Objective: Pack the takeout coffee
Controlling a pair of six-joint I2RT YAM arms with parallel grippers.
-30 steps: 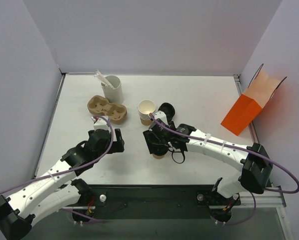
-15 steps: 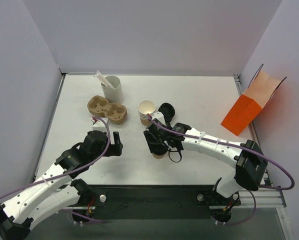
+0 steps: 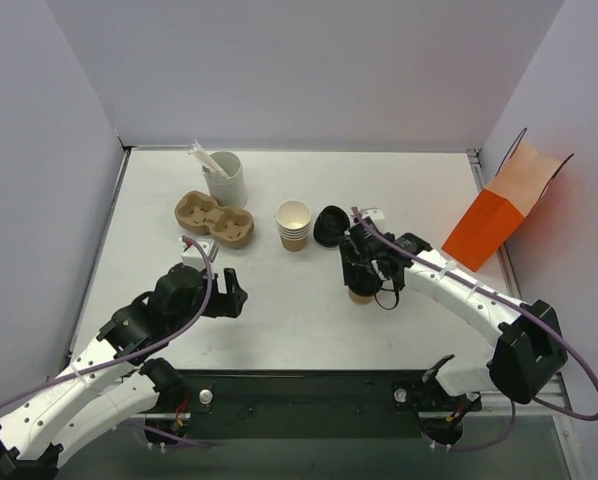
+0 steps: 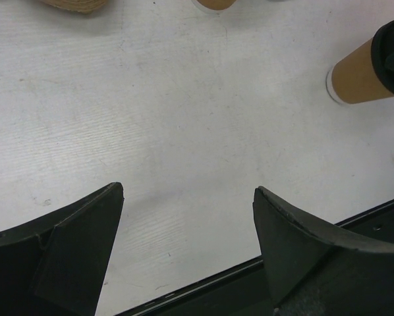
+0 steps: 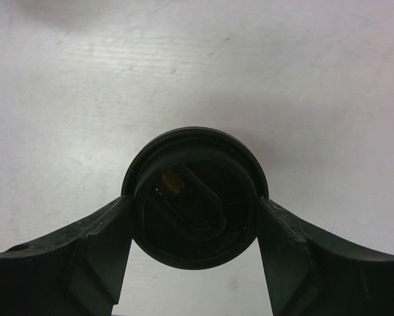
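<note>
Near the left, the left gripper (image 3: 234,291) hangs over the white table (image 3: 279,330) with its black fingers (image 4: 78,253) spread wide and nothing between them. Beyond it, further back, lies a brown moulded-pulp two-cup carrier (image 3: 213,219), and just behind that stands a pale grey cylindrical holder (image 3: 226,178) with white sticks poking out. Right of the carrier is a stack of lidless tan paper cups (image 3: 294,225), and just beside it a pile of loose black plastic lids (image 3: 330,226). Just right of the lids and nearer, the takeout coffee (image 3: 359,294), a small tan-brown paper cup with a round black plastic lid, is being carried upright over the table near its middle. The right gripper (image 3: 362,268) is over it, its fingers (image 5: 95,253) pressed against opposite sides of the lid, so it grips the cup. The lid pile sits close to this gripper's far-left side. Well apart at the right edge, an orange paper bag (image 3: 494,218) leans tilted against the wall, mouth open.
</note>
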